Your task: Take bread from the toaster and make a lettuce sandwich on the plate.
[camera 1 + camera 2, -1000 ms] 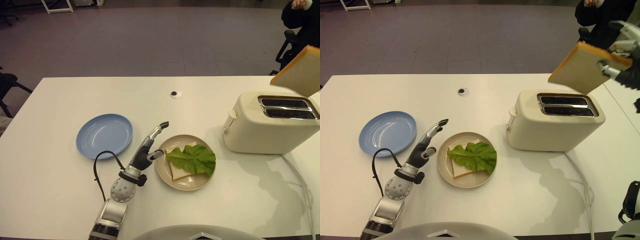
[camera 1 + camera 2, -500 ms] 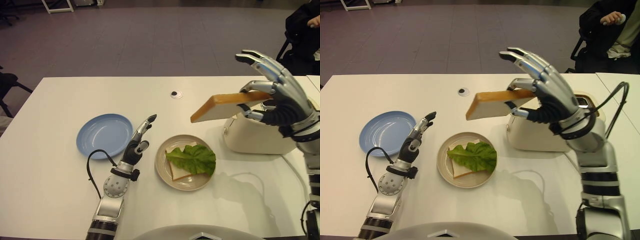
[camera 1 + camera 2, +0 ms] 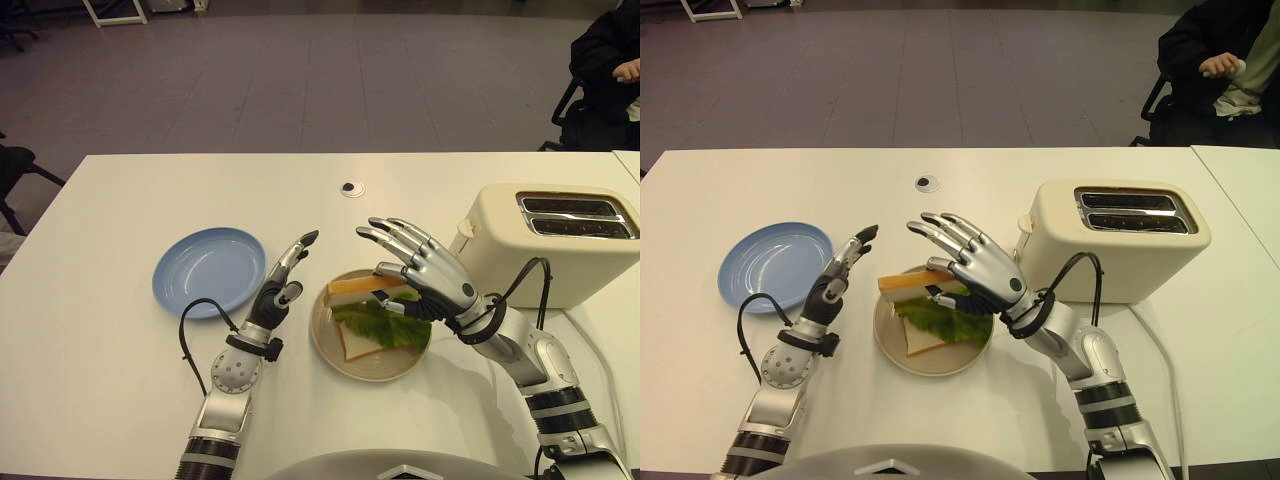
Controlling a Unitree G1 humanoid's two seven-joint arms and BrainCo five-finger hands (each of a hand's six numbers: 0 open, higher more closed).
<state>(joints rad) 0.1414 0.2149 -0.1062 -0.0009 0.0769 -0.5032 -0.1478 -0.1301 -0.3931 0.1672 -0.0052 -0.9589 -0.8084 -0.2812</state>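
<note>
I have the right hand (image 3: pixel 432 278) at the centre of the frame, over the beige plate (image 3: pixel 372 374). It is gripping the top slice (image 3: pixel 355 286) of bread, thumb under it and the other fingers spread long. The slice is held on edge, crust edge facing up, over the far half of the plate. I cannot tell whether it is touching the lettuce (image 3: pixel 390 328) below it or not.

The lettuce lies spread on the bottom slice (image 3: pixel 355 347), whose white corner shows at the lower left of the plate.

The left hand (image 3: pixel 278 292) stands just left of the beige plate, between it and the blue plate (image 3: pixel 205 272). Its fingers are stretched out, pointing up and to the right, and it holds nothing.

The toaster (image 3: pixel 540 260) sits at the right of the frame on the white table (image 3: pixel 100 300), its two slots facing up. A small round fitting (image 3: pixel 349 188) sits in the tabletop above centre.
</note>
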